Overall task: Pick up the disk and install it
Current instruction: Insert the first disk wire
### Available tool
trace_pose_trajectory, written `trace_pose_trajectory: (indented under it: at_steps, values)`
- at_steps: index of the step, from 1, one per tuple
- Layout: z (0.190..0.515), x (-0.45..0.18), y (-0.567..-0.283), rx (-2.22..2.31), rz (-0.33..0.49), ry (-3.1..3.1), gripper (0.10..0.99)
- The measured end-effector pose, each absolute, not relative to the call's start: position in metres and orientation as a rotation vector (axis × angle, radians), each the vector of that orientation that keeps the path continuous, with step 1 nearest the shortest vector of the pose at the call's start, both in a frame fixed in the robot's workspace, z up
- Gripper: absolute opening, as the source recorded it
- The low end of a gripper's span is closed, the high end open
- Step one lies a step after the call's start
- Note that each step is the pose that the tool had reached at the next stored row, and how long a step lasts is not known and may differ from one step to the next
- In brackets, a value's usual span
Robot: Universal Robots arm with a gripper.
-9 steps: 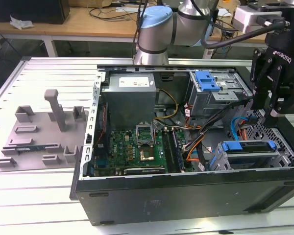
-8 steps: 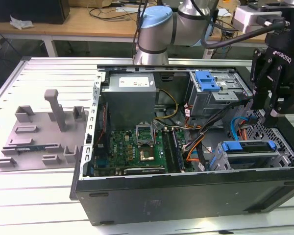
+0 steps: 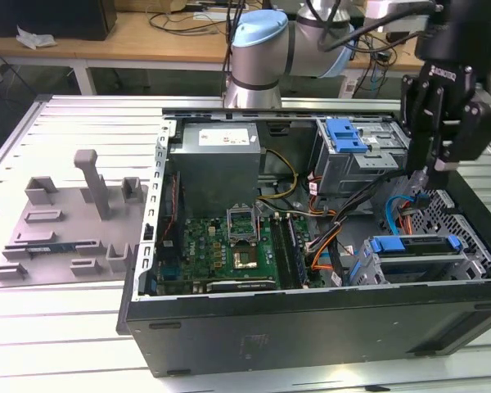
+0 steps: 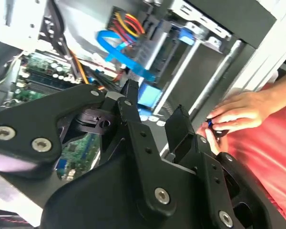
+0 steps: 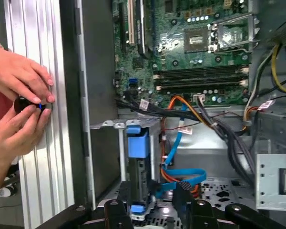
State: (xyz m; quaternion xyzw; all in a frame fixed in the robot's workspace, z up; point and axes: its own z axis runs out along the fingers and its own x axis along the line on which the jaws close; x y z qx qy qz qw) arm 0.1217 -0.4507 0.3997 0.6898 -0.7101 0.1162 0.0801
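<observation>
Gripper (image 3: 424, 182) on a robot arm hangs over the open computer case (image 3: 311, 327), its jaws apart and empty. Just below it, the disk (image 3: 416, 246) sits in its blue carrier in the drive bay, at the case's near corner on the exterior view's right. Beside the case, a person's hands (image 5: 21, 109) hold a small black object.

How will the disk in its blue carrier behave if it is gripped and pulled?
Probably stiff: the disk looks like a flat metal slab. Its blue plastic carrier may flex slightly. Seated in the computer case, it likely slides one way only, and the blue cable beside it could snag.
</observation>
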Motion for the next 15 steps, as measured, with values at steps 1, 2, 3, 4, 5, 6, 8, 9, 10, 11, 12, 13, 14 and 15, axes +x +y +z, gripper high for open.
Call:
trace_pose_trajectory:
  at_steps: [1, 2, 3, 4, 5, 6, 8, 9, 10, 11, 12, 13, 14, 15]
  values:
    - [0.4, 0.123, -0.448, 2.058, 0.336, -2.115, 0.502]
    - [0.399, 0.124, -0.447, 2.053, 0.321, -2.105, 0.502]
    - [0.399, 0.129, -0.446, 2.047, 0.3, -2.092, 0.502]
    - [0.397, 0.14, -0.445, 2.041, 0.278, -2.08, 0.502]
    - [0.395, 0.145, -0.444, 2.04, 0.272, -2.077, 0.502]
    - [0.393, 0.146, -0.443, 2.039, 0.272, -2.077, 0.502]
    - [0.392, 0.146, -0.442, 2.04, 0.273, -2.076, 0.502]
    - [0.392, 0.146, -0.442, 2.039, 0.274, -2.075, 0.502]
    - [0.392, 0.146, -0.441, 2.038, 0.278, -2.073, 0.502]
    - [0.392, 0.148, -0.441, 2.039, 0.281, -2.069, 0.502]
    - [0.392, 0.149, -0.441, 2.042, 0.282, -2.065, 0.502]
    - [0.392, 0.152, -0.441, 2.048, 0.284, -2.059, 0.502]
    - [0.392, 0.158, -0.441, 2.052, 0.284, -2.055, 0.502]
    - [0.392, 0.162, -0.441, 2.053, 0.285, -2.054, 0.502]
